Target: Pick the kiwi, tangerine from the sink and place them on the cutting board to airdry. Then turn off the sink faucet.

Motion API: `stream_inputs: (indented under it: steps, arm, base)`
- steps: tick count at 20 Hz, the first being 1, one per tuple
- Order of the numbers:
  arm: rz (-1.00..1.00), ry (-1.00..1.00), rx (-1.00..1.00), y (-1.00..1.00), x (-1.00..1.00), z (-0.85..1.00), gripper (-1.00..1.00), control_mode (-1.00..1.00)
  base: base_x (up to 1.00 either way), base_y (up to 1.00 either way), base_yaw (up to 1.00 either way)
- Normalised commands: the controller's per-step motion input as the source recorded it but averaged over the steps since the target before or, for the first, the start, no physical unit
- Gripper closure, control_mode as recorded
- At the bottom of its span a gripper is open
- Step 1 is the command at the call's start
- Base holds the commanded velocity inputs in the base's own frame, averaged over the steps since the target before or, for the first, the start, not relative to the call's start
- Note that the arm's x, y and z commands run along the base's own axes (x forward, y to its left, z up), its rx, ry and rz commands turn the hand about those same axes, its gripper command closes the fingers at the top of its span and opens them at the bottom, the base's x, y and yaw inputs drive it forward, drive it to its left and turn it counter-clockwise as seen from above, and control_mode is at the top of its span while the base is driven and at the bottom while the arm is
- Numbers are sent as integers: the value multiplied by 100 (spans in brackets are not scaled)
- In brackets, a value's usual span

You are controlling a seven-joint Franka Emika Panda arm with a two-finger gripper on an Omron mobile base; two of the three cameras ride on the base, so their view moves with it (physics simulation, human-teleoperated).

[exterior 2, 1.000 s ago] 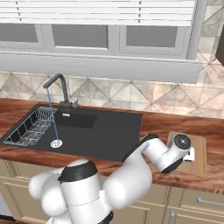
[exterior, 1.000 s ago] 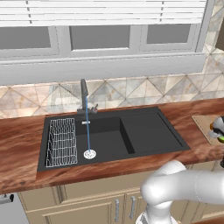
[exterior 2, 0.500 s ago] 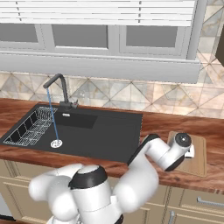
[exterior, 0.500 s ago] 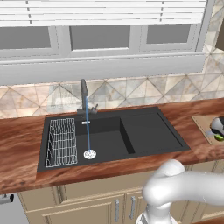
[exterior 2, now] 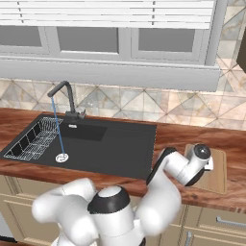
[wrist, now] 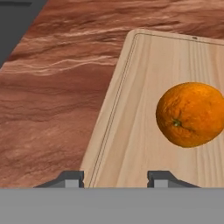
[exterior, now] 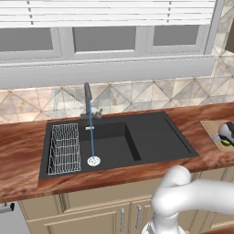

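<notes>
Although the hand view shows only the two dark tips of the gripper (wrist: 117, 179) standing apart with nothing visible between them, the left base view shows the kiwi (exterior: 226, 143) as a lime-green patch right under the hand. I read the jaws as open and empty, low over the cutting board (wrist: 131, 131). It looks like a light, smooth-skinned fruit, rounded and a little flattened, likely wet from the sink, so it could slip or roll. A hold across its widest middle seems safest, and it should be set down low rather than dropped. Just beyond the tips, the tangerine (wrist: 190, 114) rests on the board, off to one side of the gripper's line – round and free to roll if nudged. The hand view gives its dimpled skin and the board's grooved rim, which neither base view offers. The right base view has the hand covering part of the board, fruit hidden. Farther off, both base views show the black sink (exterior: 151, 137) with no fruit in it, and the sink faucet (exterior: 87, 98) running a thin blue stream onto the drain – not yet turned off.
</notes>
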Motion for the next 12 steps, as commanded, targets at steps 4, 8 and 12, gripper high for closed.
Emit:
stream_inputs:
  steps: [4, 8, 12]
  arm:
    - [3, 0, 1, -22, 11, -20, 100, -100]
    - [4, 0, 1, -26, 11, -22, 100, -100]
    - [4, 0, 1, -20, 9, -19, 100, -100]
  base:
    - [0, 0, 0]
    - [0, 0, 0]
    - [0, 0, 0]
